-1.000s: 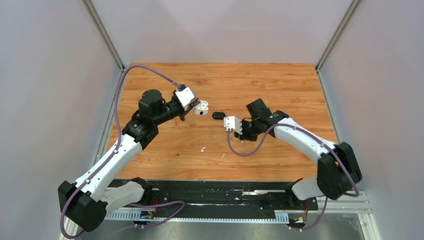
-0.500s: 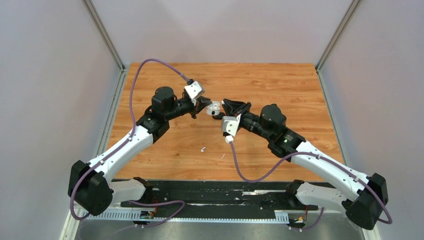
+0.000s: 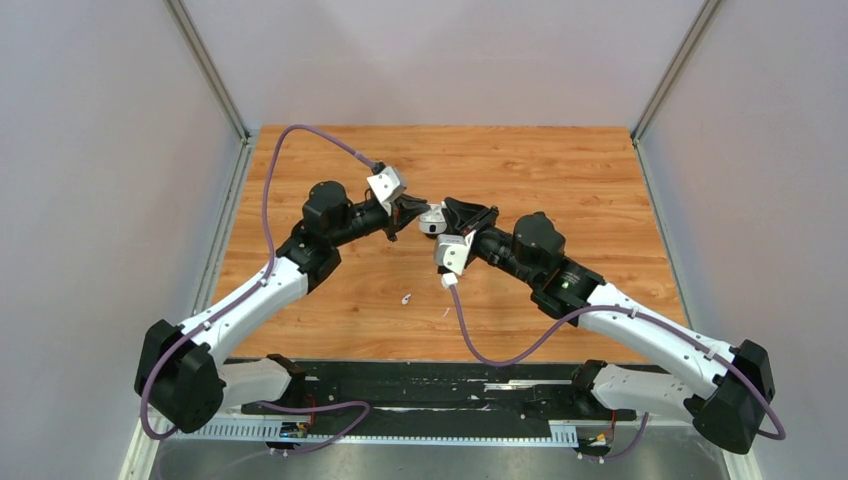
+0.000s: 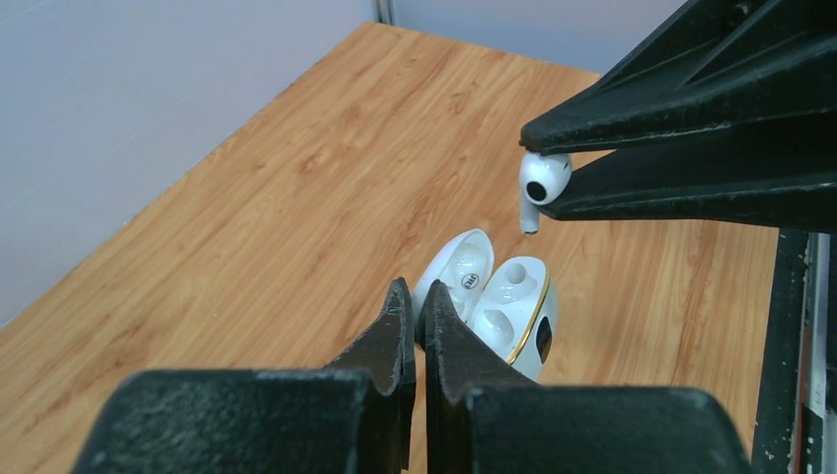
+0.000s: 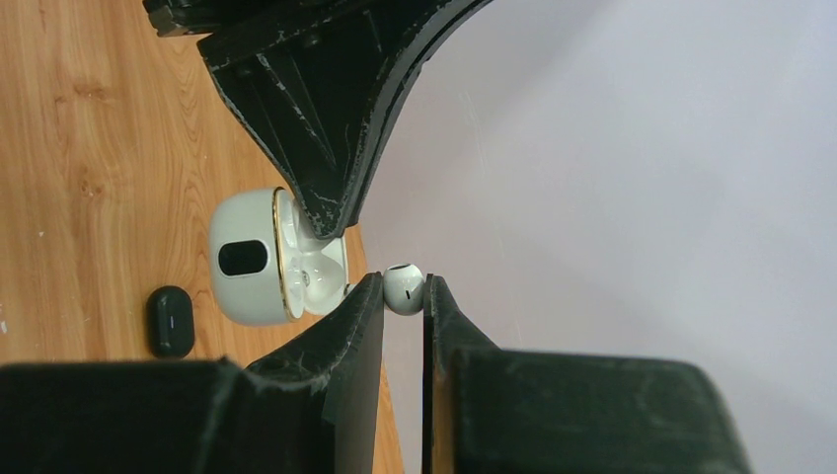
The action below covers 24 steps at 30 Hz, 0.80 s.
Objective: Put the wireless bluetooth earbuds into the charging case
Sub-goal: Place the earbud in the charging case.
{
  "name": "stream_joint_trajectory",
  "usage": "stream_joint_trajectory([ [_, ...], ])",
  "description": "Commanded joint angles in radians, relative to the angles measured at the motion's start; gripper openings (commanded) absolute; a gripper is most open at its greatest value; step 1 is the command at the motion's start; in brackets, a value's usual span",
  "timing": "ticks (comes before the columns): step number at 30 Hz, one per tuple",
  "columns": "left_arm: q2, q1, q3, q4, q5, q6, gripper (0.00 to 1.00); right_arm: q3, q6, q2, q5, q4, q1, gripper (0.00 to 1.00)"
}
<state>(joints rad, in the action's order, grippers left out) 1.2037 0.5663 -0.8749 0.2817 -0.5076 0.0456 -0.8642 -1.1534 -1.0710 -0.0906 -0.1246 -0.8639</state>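
The left end effector [image 4: 418, 301] and the right end effector [image 5: 403, 284] meet near the middle of the table [image 3: 560, 170], almost nose to nose. The left one is closed tight, its jaws pinched together on the near edge of the lid [image 4: 462, 269] of the case [image 4: 515, 301]. The case stands open just beyond them, with the lid tipped back on the left and the gold-rimmed lower half on the right. Its 2 sockets face up in the left wrist view. The case hangs well clear of the table. The right one is narrowed around 1 earbud [image 4: 544, 179], gripping its round head between the jaws. The stem points down and the dark oval opening faces the left wrist camera. That earbud sits above the far rim of the case, near it but not touching. In the right wrist view it lies just right of the open mouth of the case, while the left jaws reach in from the top of the view onto the lid. A small black oval [image 5: 170, 321] lies on the table below the case. The 2nd earbud [image 3: 406, 298] lies alone on the table, nearer the front edge and well apart from the case. A thin white fleck [image 3: 446, 312] lies a little to its right. A purple cable [image 3: 300, 135] loops from each wrist.
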Motion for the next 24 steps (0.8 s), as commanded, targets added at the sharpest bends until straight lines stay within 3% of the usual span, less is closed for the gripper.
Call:
stream_joint_trajectory([
  [1, -0.052, 0.005, 0.011, 0.112, -0.011, -0.01, 0.0, -0.018, 0.009, -0.006, 0.019, -0.002, -0.005, 0.0],
  [24, -0.107, 0.036, 0.06, 0.152, 0.041, 0.078, 0.0, -0.054, 0.021, -0.008, -0.015, 0.088, -0.025, 0.0],
])
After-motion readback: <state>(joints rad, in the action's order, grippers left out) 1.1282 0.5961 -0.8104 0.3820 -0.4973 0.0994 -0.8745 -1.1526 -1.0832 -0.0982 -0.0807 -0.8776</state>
